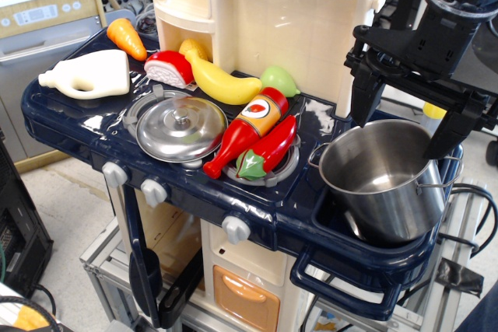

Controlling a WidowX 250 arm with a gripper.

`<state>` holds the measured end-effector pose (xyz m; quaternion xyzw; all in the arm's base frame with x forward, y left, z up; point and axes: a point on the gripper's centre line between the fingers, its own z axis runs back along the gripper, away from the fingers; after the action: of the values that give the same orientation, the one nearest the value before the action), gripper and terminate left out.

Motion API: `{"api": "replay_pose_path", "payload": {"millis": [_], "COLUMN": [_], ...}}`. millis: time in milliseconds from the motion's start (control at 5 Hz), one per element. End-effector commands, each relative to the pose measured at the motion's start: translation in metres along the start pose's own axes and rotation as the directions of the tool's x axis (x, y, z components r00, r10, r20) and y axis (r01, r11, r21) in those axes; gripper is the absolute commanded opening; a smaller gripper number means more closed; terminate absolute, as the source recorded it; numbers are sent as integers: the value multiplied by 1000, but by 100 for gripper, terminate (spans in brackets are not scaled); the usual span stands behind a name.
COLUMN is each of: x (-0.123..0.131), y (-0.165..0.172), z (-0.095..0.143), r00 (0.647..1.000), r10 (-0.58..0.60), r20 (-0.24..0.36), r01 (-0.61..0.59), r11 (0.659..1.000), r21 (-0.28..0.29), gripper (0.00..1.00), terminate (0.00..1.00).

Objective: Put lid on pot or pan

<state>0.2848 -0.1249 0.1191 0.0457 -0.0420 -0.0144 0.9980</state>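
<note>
My claw (408, 114): spread wide, empty, fingers straddling the pot (381, 180).
Lid (181, 127): well left of the pot, flat on the burner.
Grip: I'd pinch the central knob (182, 121), lift straight, lower level onto the pot's rim.

A shiny, slightly domed steel lid (181, 127) with a small central knob lies flat on the left stove burner. Well apart to the right, the deep steel pot (384, 180) sits tilted and uncovered in the sink.
</note>
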Motion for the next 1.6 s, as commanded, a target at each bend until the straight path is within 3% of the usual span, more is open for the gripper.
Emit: {"api": "replay_pose_path", "payload": {"millis": [0,200,400,800,1400], "x": [0,12,12,2,0], "y": [0,49,81,143,180], "z": [0,26,27,3,-42], "r00": [1000,992,983,981,973], "r10": [0,-118,-172,-192,-231], "r20": [0,-52,-59,-34,25], "r01": [0,123,180,195,229], "r11": [1000,985,970,972,970], "r21": [0,122,166,131,78], "gripper": [100,100,100,100,100], "terminate": [0,0,0,0,0]}}
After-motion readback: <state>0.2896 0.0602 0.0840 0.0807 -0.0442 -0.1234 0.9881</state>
